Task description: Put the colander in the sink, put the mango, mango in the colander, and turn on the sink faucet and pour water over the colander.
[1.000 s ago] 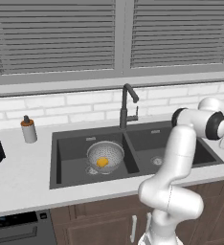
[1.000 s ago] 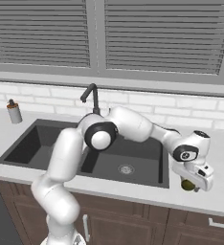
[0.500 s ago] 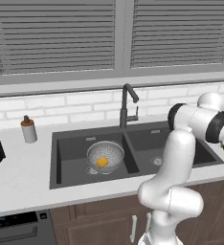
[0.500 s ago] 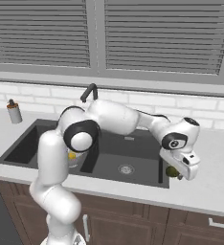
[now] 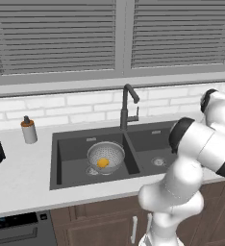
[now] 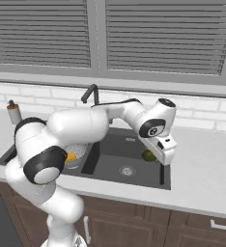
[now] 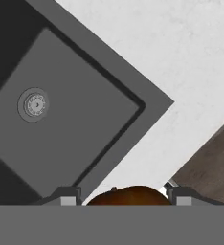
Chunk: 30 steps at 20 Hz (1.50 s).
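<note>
The gripper [image 6: 156, 155] grasps the green mango [image 6: 148, 155] above the right basin of the sink [image 5: 155, 144]. The colander [image 5: 106, 154], holding 1 yellow mango [image 5: 102, 163], sits left; carrying level and releasing low should prevent bouncing.

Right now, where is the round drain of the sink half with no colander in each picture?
Left base view: drain right of centre, just left of the arm.
Right base view: drain a little below centre, left of the gripper.
Hand view: drain at the left, halfway down.
Shared landmark: the dark sink rim around the basin.
</note>
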Tool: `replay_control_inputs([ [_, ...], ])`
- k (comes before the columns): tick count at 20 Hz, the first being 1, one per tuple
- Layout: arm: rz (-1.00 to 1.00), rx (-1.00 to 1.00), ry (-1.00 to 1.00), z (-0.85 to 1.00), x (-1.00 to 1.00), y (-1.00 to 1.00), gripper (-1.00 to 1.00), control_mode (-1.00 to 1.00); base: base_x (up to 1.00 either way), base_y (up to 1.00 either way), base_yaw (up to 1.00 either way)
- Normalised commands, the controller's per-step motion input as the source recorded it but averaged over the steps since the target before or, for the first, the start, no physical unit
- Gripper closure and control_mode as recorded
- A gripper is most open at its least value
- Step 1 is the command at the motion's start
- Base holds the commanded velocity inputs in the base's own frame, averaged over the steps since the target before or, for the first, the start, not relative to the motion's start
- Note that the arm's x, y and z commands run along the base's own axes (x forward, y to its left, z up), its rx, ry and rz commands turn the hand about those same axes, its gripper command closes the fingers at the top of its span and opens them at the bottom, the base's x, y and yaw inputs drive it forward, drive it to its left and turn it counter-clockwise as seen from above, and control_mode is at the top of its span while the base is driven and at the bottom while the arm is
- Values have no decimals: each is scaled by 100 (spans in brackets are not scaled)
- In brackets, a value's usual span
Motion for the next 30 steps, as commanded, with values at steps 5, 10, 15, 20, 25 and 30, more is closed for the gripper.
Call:
replay_control_inputs([
  [5, -3, 0, 17, 44, 45, 86, 100, -100, 0, 0, 0],
  [10, 0, 0, 40, 89, 50, 45, 100, -100, 0, 0, 0],
  [15, 0, 0, 43, 99, 24, 34, 100, -100, 0, 0, 0],
  [20, 0, 0, 21, 67, -22, 84, 100, -100, 0, 0, 0],
  [25, 0, -6, 3, 35, -48, 100, 100, -100, 0, 0, 0],
  [30, 0, -4, 0, 27, -34, 99, 100, -100, 0, 0, 0],
])
